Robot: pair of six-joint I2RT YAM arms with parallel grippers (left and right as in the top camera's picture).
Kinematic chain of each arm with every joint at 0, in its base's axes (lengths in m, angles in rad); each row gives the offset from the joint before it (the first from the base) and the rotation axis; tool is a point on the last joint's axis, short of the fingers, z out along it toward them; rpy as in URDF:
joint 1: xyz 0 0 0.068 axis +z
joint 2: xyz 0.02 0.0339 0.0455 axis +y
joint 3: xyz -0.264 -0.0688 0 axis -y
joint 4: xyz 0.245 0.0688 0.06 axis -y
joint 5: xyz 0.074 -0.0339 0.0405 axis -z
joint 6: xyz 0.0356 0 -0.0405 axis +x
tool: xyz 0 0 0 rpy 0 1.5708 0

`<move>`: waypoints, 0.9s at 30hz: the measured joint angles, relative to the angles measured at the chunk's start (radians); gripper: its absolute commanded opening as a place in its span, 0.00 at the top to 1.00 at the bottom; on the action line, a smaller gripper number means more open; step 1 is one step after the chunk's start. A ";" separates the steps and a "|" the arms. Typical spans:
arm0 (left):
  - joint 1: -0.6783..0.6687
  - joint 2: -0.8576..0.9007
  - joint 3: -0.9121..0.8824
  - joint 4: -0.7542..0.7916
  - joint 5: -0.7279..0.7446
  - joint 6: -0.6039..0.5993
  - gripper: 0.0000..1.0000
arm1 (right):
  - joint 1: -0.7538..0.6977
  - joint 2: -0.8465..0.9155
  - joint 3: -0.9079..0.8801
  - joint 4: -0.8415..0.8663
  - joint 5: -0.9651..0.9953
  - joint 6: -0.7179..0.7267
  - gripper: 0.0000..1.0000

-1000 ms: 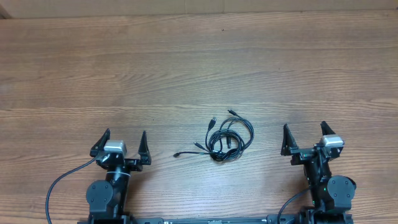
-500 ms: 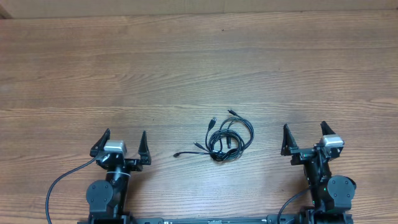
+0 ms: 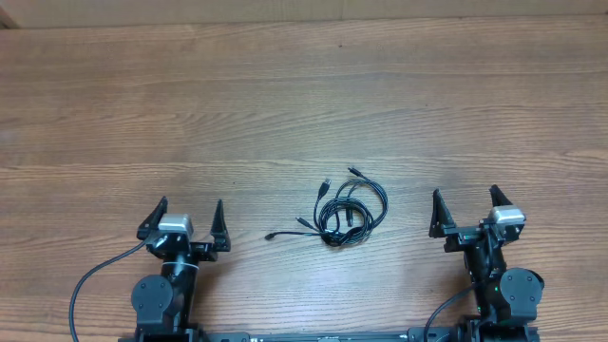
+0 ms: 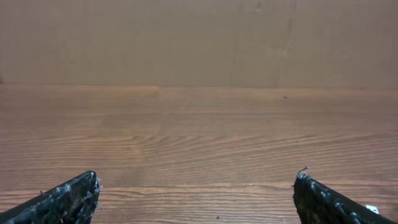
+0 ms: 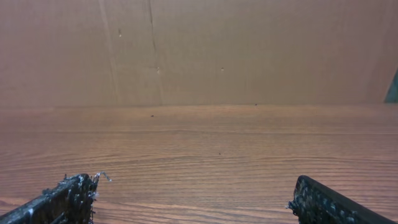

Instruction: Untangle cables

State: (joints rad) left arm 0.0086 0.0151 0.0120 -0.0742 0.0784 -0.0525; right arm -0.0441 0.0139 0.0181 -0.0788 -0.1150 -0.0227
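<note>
No lettering, number, brand or sign can be read in any of the three views. The wooden table (image 3: 285,95) shows only its grain. The pale plates on top of the left gripper (image 3: 190,204) and the right gripper (image 3: 465,193) are too small in the overhead view to show any marking.

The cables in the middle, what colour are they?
Black, all of the cables, against the brown wood table. Overhead view shows it best.
</note>
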 measured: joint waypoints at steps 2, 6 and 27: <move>0.000 0.000 0.000 0.004 -0.011 0.000 0.00 | 0.000 0.000 0.000 0.000 0.000 0.000 0.00; 0.000 0.000 0.000 0.008 -0.031 -0.002 0.00 | 0.000 0.000 0.000 0.000 0.000 0.000 0.00; 0.000 0.000 0.000 0.011 0.164 -0.297 0.00 | 0.000 0.000 0.000 0.014 -0.056 0.051 0.00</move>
State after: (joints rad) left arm 0.0086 0.0151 0.0116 -0.0628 0.2424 -0.3496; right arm -0.0441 0.0139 0.0181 -0.0647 -0.1711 0.0288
